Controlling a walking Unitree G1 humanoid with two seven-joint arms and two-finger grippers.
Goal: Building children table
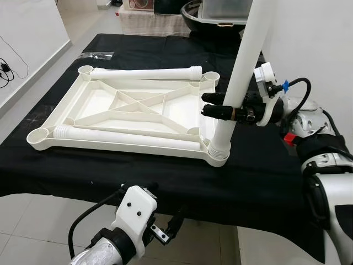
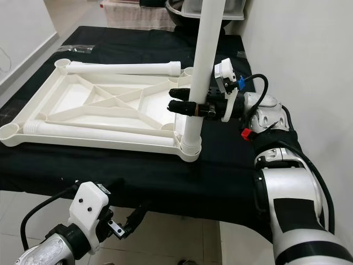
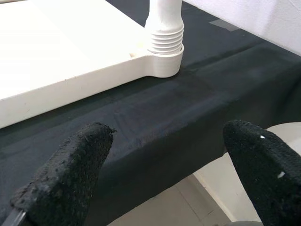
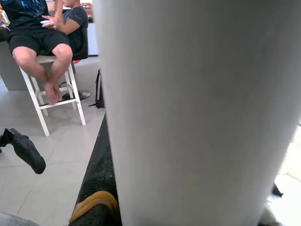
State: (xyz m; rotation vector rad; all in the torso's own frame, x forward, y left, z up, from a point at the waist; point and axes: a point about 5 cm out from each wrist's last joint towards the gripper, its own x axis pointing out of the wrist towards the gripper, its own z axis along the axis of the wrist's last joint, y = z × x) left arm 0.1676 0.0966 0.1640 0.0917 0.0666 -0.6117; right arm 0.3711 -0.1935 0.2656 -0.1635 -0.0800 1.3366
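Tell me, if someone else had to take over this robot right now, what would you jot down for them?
Right gripper: shut on the upright leg, which stands in the near right corner socket of the upside-down tabletop.
Left gripper: open, holding nothing, low by the near edge of the black-covered table.
Done: one leg stands in its socket.
Left: two loose legs lie on the tabletop; three corner sockets are unfilled.

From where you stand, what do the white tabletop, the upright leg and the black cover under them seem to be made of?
The tabletop looks like moulded plastic: smooth, slightly glossy white, with ribs cast into its underside. The upright leg, held by the right tool, seems the same plastic, with moulded rings at its foot. The black cover looks like matte woven cloth; it drapes over the edge.
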